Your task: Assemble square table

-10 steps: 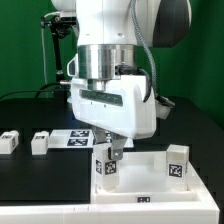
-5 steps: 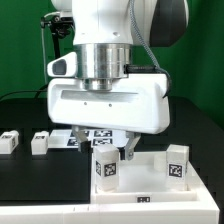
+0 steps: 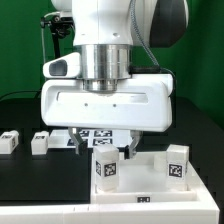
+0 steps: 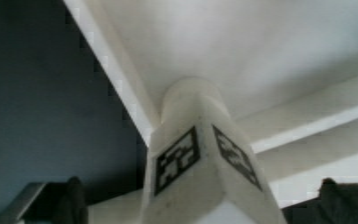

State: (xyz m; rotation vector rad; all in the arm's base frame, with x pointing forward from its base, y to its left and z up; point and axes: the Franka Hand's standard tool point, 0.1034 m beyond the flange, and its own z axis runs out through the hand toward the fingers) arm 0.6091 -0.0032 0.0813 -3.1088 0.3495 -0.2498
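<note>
**Gripper wide open around a standing leg**

I am watching the white two-finger gripper [image 3: 104,146], and it is hanging wide open. It is holding nothing. Its two dark fingers [image 3: 128,146] are sitting one on each side of a short white square leg with black tags [image 3: 106,168], and I am seeing a gap on both sides.

That leg is standing upright on the white plastic square tray-like table top [image 3: 150,178], near the tray's edge on the exterior view's left. The tray is lying on the black table [image 3: 30,185], at the front.

In the wrist view the same leg [image 4: 197,160] is pointing up toward the camera. The dark fingertips [image 4: 55,200] are staying clear of it.

A second upright white leg [image 3: 177,162] is standing on the tray at the exterior view's right. Two more small white legs [image 3: 10,141] [image 3: 40,143] are lying loose on the black table at the exterior view's left, well apart from the tray. The marker board [image 3: 97,133] is peeking out behind the gripper.
</note>
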